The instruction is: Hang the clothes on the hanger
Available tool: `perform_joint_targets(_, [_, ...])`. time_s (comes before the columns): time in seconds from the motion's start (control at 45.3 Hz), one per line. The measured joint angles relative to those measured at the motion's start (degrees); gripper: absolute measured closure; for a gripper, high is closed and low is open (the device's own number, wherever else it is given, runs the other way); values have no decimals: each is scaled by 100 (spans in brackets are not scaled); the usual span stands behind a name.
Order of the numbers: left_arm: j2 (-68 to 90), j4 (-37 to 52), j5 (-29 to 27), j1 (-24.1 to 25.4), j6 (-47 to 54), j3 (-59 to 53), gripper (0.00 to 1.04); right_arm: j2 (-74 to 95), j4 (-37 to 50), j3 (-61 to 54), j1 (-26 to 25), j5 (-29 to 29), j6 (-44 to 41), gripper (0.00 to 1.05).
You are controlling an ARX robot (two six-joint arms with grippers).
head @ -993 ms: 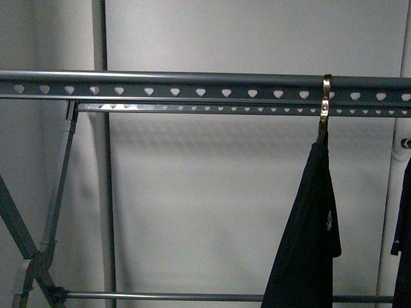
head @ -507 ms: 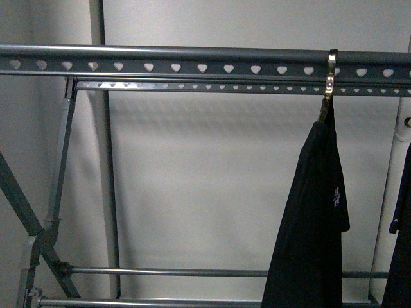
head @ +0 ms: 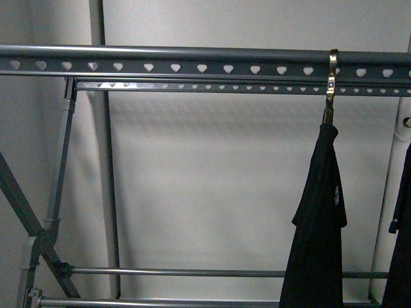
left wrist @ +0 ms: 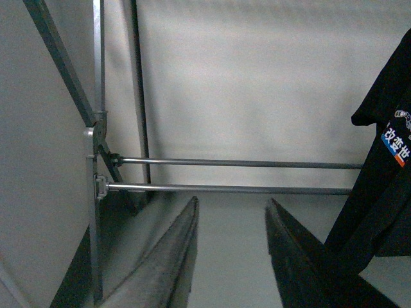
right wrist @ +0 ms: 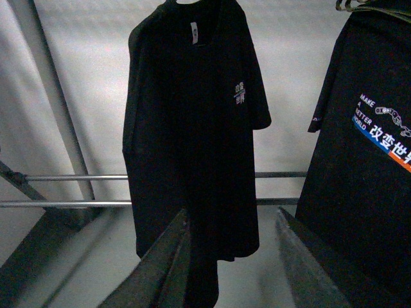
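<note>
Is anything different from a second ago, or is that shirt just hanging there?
The rail sits higher in the front view than a second ago, so the camera shifted. In the last half second the black T-shirt swung a little right and now hangs straighter. Its brass hook stays over the rail. Nothing was grasped or released that these views show; both grippers are open and empty.
</note>
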Motion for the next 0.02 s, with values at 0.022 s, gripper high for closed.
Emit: perform_joint_targets(0.022, [0, 0, 0, 0, 0, 0, 65, 0, 0, 0, 0, 0, 0, 60])
